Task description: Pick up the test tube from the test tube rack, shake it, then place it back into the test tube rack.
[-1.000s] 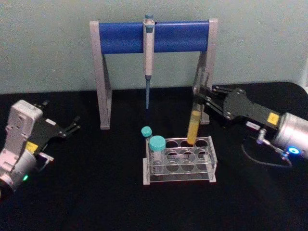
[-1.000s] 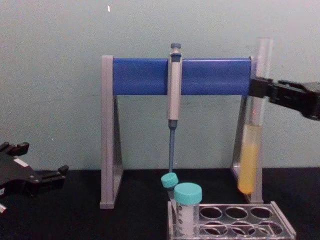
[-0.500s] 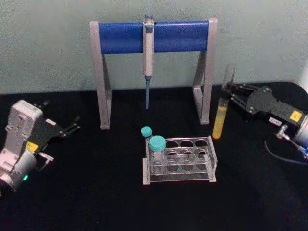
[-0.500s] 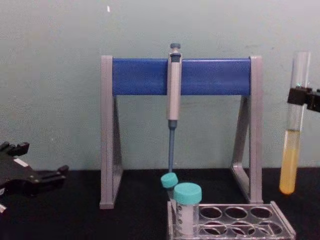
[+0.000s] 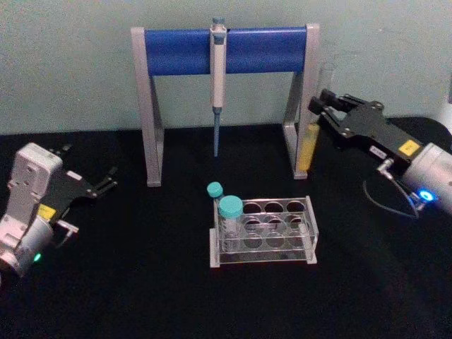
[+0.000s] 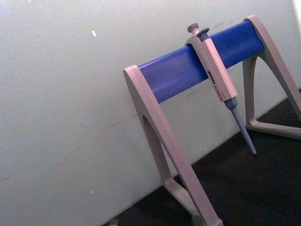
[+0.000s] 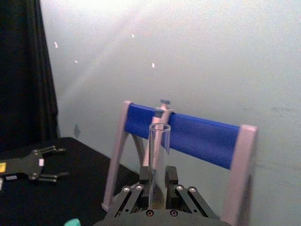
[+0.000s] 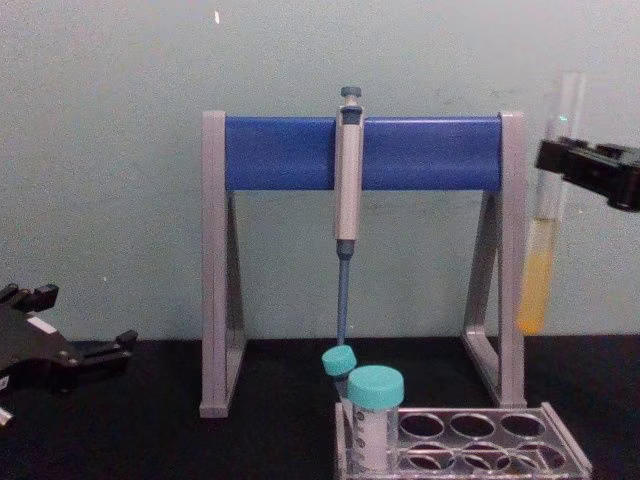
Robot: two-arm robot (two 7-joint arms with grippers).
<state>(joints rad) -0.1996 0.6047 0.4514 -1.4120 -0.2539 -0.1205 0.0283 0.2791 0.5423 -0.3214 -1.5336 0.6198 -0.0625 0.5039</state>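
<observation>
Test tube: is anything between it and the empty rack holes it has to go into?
Nothing visible blocks it. The right gripper holds the test tube raised, close beside the pipette stand's right leg; the test tube rack sits nearer the robot, right holes open, teal-capped vial at its left end. Left gripper idle, far left.

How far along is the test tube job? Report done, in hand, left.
Done: the test tube is out of the test tube rack. In hand: the right gripper holds it aloft beside the pipette stand's right leg. Left: any more shaking, then back into the rack. The left gripper sits parked at left.
</observation>
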